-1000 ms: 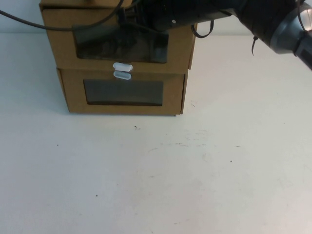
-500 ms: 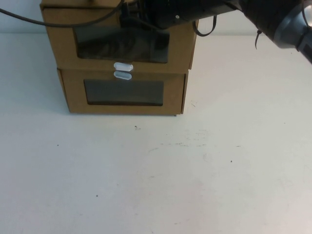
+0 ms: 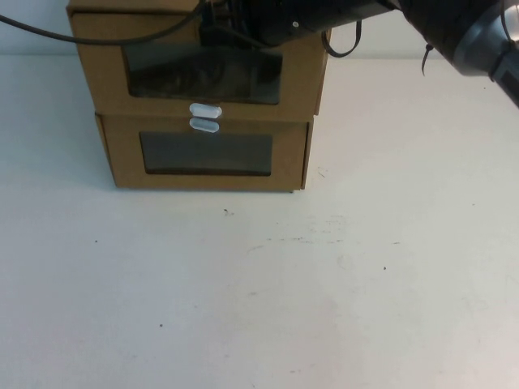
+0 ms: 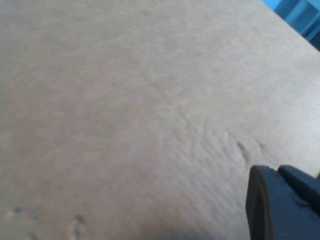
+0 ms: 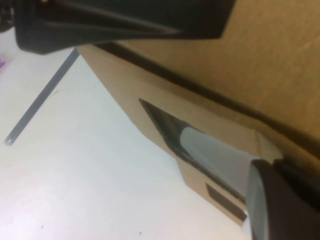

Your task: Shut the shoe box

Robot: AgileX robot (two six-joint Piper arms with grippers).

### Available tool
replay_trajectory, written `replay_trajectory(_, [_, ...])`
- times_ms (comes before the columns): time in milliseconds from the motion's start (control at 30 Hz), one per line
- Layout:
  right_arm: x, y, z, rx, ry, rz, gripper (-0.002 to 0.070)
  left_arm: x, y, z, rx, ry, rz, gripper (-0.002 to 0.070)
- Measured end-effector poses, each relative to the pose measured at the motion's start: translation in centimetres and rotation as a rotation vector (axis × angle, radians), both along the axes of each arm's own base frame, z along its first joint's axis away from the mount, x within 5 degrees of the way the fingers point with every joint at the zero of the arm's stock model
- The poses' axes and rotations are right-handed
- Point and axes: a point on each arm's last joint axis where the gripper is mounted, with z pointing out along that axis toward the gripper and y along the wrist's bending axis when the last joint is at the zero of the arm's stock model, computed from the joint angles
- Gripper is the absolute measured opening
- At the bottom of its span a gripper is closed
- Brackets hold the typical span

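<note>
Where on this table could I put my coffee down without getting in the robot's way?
The white table is bare in front of the two stacked boxes and to their right. It is crowded at the back: the right gripper hangs against the upper shoe box, above the lower box. The left gripper is low over the table top, out of the high view.

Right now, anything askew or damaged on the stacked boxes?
Nothing stands out. The shoe box sits squarely on the lower box, tabs aligned. Right gripper is at its top front edge; left gripper is over the table top.
</note>
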Motion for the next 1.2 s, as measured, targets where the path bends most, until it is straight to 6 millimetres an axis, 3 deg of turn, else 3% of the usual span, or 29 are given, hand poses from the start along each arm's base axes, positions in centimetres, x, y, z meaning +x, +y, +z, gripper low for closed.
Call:
replay_trajectory(267, [-0.3,0.0,0.2,-0.001,0.014,0.039,-0.0013,0.1,1.3,0.3,0.000,-0.007,0.028,-0.0005])
replay_trajectory(367, [-0.6,-0.1,0.5,-0.012,0.016,0.056,-0.0012,-0.7,1.8,1.6,-0.002,-0.036,0.038,-0.0005])
replay_trajectory(533, [-2.6,-1.0,2.3,-0.062,0.040,0.096,-0.0011,-3.7,2.4,5.5,0.000,-0.125,0.057,-0.0005])
replay_trajectory(700, [-6.2,-3.4,6.9,-0.109,0.014,0.078,-0.0011,-6.8,2.9,8.6,0.051,-0.202,0.094,-0.0005])
replay_trajectory(933, [-11.1,-8.5,12.1,-0.252,-0.051,-0.117,-0.0011,-10.7,3.5,12.0,0.102,-0.304,0.130,-0.0005])
replay_trajectory(1100, [-16.5,-12.5,15.0,-0.251,-0.102,-0.233,-0.0011,-14.6,3.7,14.4,0.093,-0.365,0.137,-0.0005])
replay_trajectory(1200, [-20.8,-15.0,15.3,-0.242,-0.098,-0.264,-0.0011,-17.4,4.0,14.8,0.111,-0.366,0.151,-0.0005])
